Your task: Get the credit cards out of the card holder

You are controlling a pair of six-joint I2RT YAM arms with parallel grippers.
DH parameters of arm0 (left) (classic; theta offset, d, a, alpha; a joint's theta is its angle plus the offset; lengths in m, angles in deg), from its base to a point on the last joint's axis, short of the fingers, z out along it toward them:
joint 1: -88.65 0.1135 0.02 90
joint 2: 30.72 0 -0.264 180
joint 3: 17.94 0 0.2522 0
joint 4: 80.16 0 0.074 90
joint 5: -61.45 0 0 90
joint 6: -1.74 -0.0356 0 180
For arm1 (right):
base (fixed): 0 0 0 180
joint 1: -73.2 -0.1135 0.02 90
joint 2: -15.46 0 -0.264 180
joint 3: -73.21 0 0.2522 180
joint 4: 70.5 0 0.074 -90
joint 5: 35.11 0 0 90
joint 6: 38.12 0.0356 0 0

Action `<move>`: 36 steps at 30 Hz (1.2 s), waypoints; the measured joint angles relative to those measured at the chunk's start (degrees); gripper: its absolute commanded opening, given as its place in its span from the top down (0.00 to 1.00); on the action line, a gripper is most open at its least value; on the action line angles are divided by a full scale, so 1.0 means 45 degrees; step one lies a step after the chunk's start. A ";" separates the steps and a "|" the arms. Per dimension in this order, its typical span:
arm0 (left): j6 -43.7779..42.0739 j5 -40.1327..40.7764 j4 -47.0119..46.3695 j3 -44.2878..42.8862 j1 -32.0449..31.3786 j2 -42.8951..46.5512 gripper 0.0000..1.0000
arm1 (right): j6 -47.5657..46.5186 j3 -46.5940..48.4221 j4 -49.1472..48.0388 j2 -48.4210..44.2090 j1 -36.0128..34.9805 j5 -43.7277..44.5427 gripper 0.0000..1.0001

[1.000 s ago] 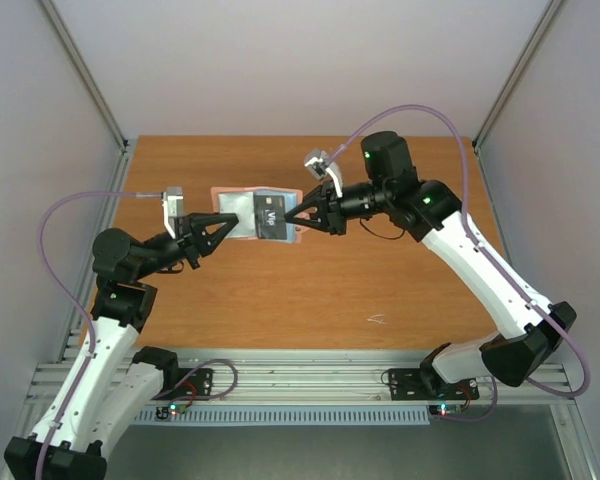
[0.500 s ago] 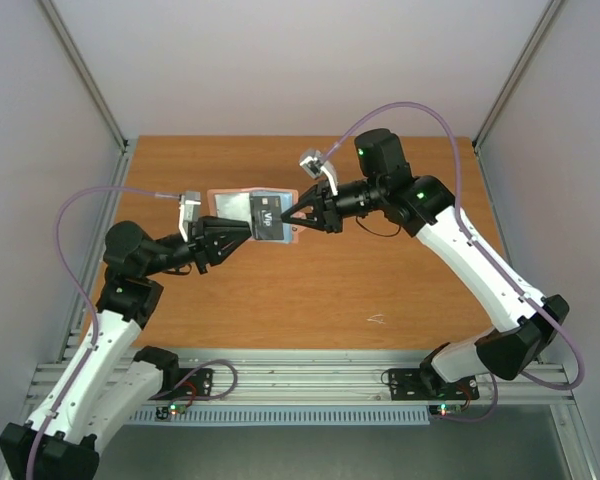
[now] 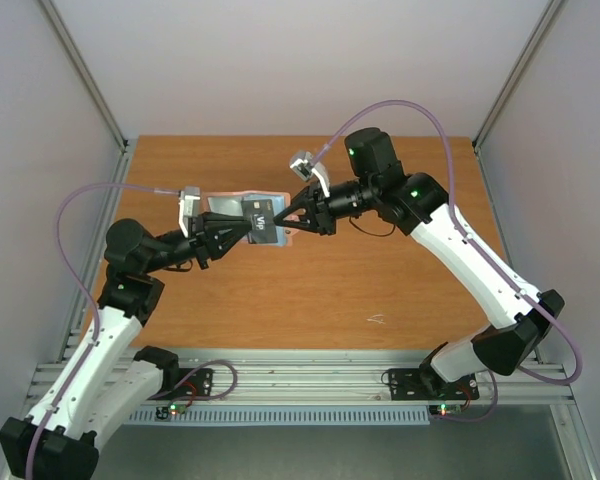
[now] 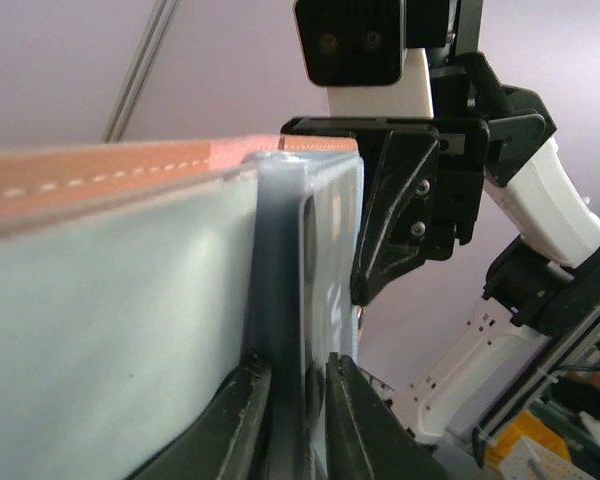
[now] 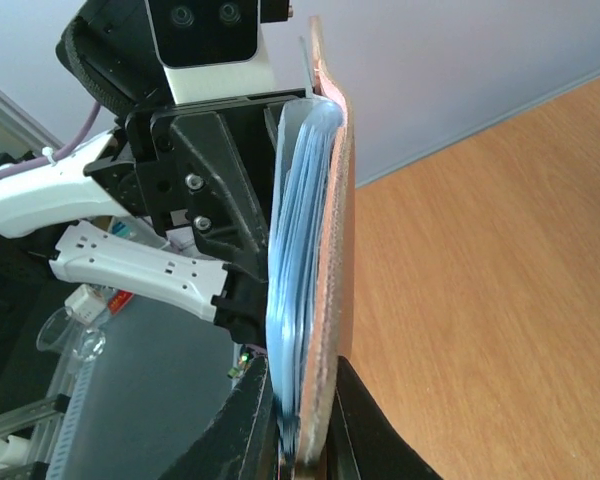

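Since my right claw [image 3: 288, 216] clamps the card holder [image 5: 332, 200] aloft, my left claw [image 3: 242, 229], closing on the dark card [image 3: 264, 222] in its pocket, should pull straight away from it, without twisting.

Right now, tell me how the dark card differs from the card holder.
The dark card is near-black with white lettering; the card holder is light blue with a taupe-pink edge. The card is one small panel; the holder is wider, showing past it on the left. Both hang above the table between the left gripper and right gripper.
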 measured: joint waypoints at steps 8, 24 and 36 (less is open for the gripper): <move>0.0510 0.0083 -0.0549 0.0000 0.0044 -0.0053 1.00 | -0.0199 0.0219 0.0049 0.0044 -0.0039 0.0087 0.99; 0.0845 -0.0209 -0.0612 0.0039 0.0369 0.0418 0.90 | 0.0369 -0.0457 -0.0631 -0.0233 0.0044 -0.0384 0.99; 0.1370 -0.0102 -0.0806 0.0073 0.0534 0.0544 1.00 | 0.0374 -0.0559 -0.0670 -0.0233 0.0044 -0.0495 0.99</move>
